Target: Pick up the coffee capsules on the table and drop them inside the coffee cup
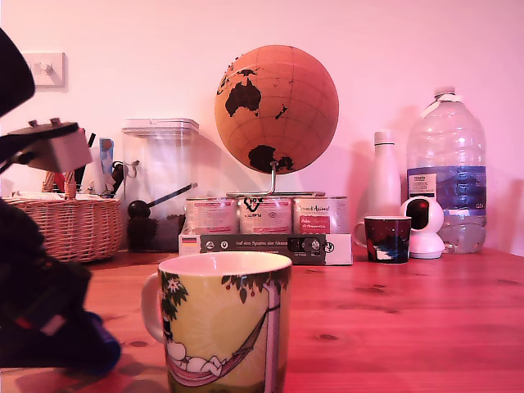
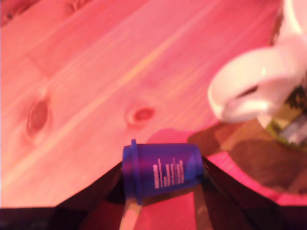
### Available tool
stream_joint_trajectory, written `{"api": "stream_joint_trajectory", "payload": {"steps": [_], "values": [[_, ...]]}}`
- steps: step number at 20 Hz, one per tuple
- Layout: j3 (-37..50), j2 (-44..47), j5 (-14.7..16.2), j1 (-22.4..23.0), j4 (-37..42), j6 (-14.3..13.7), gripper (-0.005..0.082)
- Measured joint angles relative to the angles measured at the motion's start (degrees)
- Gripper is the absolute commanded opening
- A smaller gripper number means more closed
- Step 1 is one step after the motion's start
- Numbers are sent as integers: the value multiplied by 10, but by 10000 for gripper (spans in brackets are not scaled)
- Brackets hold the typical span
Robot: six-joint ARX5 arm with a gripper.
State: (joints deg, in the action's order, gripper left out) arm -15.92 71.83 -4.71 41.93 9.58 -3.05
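Observation:
A dark-blue coffee capsule (image 2: 160,172) lies on its side between my gripper's (image 2: 162,179) two dark fingers (image 2: 103,194), which press against its rim and its base. The gripper is shut on it, low over the reddish wooden table (image 2: 86,72). In the exterior view the gripper (image 1: 88,348) is a dark mass at table level on the left, just beside the coffee cup (image 1: 221,319). That yellow-green mug with a hammock drawing stands upright, its white handle (image 2: 249,86) facing the gripper. The capsule itself is hard to make out in the exterior view.
Along the back stand a wicker basket (image 1: 74,225), a clear container (image 1: 160,184), three tins on a box (image 1: 266,217), a cork globe (image 1: 277,98), a small dark espresso cup (image 1: 386,238), a white bottle (image 1: 383,176), a small round camera (image 1: 423,225) and a large water bottle (image 1: 447,172).

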Motion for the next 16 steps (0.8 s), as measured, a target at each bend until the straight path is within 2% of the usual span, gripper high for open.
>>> {"api": "stream_joint_trajectory", "payload": {"steps": [3,7,8,11,12,14,16], "values": [[1,-37,-1,-1,-45,0,248],[1,-132,0,-1,-112,0,248],[1,-153,9,-1,-117,0,248],[1,-211,73,-1,-118,41,248],[1,-228,83,-1,-118,44,248],[0,-255,121,-1,-117,57,248],[-4,-268,153,-1,-116,59,248]]}}
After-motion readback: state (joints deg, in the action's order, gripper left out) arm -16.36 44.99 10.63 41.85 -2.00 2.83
